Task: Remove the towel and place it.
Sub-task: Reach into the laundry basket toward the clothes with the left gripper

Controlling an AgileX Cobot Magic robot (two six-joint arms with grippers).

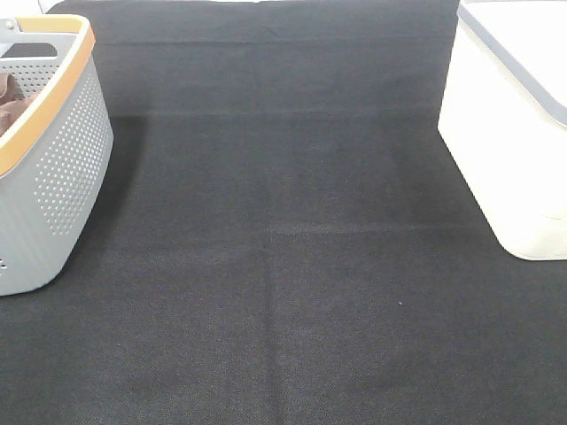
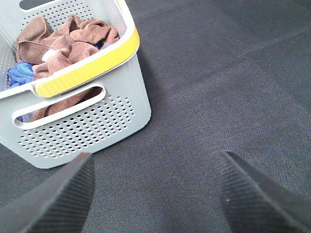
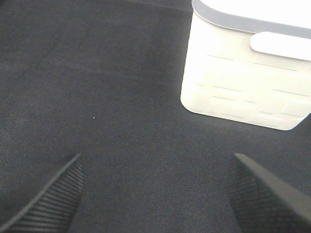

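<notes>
The reddish-brown towel (image 2: 68,41) lies crumpled inside a grey perforated basket (image 2: 87,128) with a yellow rim; a blue cloth (image 2: 19,74) lies beside it in the basket. In the exterior high view the basket (image 1: 62,168) stands at the far left and only a bit of the towel (image 1: 11,99) shows. My left gripper (image 2: 154,194) is open and empty, above the black mat a short way from the basket's handle end. My right gripper (image 3: 155,196) is open and empty, above the mat near the white bin. Neither arm shows in the exterior high view.
A white bin with a grey rim (image 1: 509,133) stands at the right of the exterior high view; it also shows in the right wrist view (image 3: 248,73). A black mat (image 1: 283,266) covers the table between basket and bin.
</notes>
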